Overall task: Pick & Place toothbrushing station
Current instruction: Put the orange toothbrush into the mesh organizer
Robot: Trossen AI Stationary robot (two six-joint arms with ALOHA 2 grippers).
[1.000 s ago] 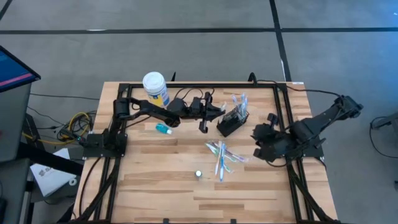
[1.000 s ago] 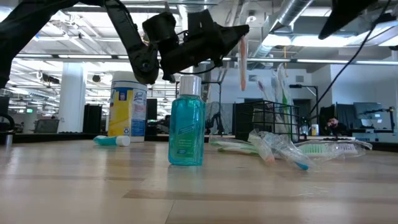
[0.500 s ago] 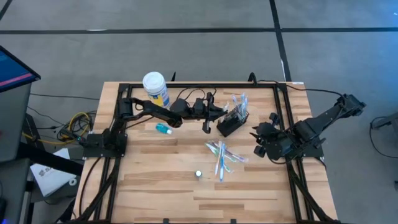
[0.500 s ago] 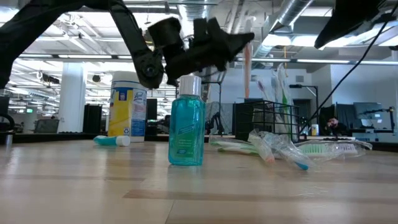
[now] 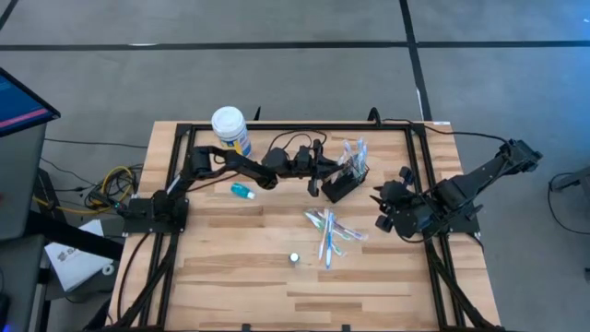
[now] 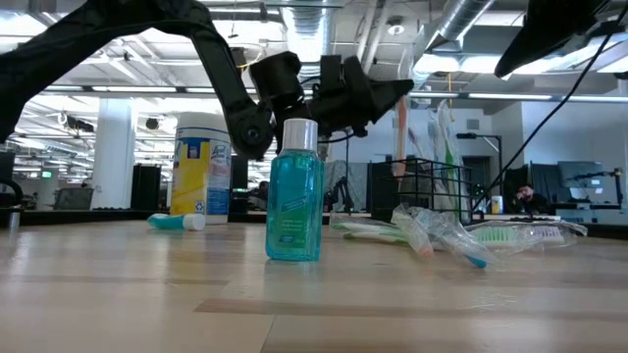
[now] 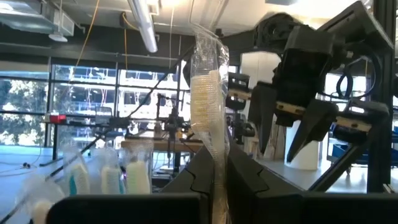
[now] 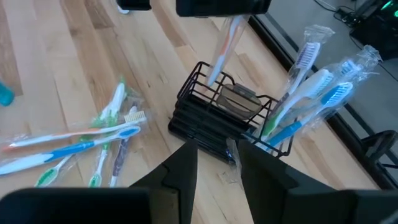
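Left end effector (image 6: 397,98), clamped on a wrapped toothbrush (image 8: 222,45), has carried it across over the mesh holder (image 8: 219,121), nearly in; right end effector (image 5: 392,214) waits, fingers apart.

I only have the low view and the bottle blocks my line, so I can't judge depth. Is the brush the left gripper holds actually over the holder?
Observer: Yes. In the right wrist view the wrapped toothbrush hangs upright from the left gripper, its lower end at the open top of the black wire holder.
Operator: Anything already in the holder?
Observer: Several wrapped brushes lean in its other end.
Operator: How many are left on the table?
Observer: A loose pile of brushes lies beside the holder, toward the table's front; I can't count them exactly.
Operator: Where is the right gripper?
Observer: The right gripper waits to the holder's right, fingers apart, holding nothing.
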